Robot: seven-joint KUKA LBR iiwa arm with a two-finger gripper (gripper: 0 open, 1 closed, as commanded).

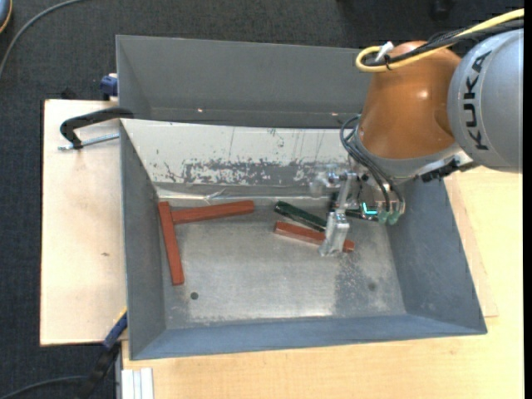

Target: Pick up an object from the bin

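Right now the gripper is down at about 3 o'clock on the floor of the grey bin, below the arm's orange cover. Its tip sits on or just above the right-hand end of a reddish-brown bar, which lies flat and runs off toward 9 o'clock. Whether the gripper is open or closed I cannot tell, and nothing can be seen held in it.

A dark green stick lies just on the 12 o'clock side of that bar. The two run close together toward the gripper, and whether they touch there is hidden. Well apart, at 9 o'clock, two red bars meet in an L shape.

As I judge it, the reddish-brown bar is the thing being picked, and the grasp is not yet made.

Risks from here:
- The tip is near one end of the bar, so a lift from there would likely let the long free end swing down and twist out.
- The bar is thin and lies flat on bare metal, so a closing grip may skid over it and come up with nothing.
- The green stick is so close that it could get pinched too, or be knocked and push the bar aside.
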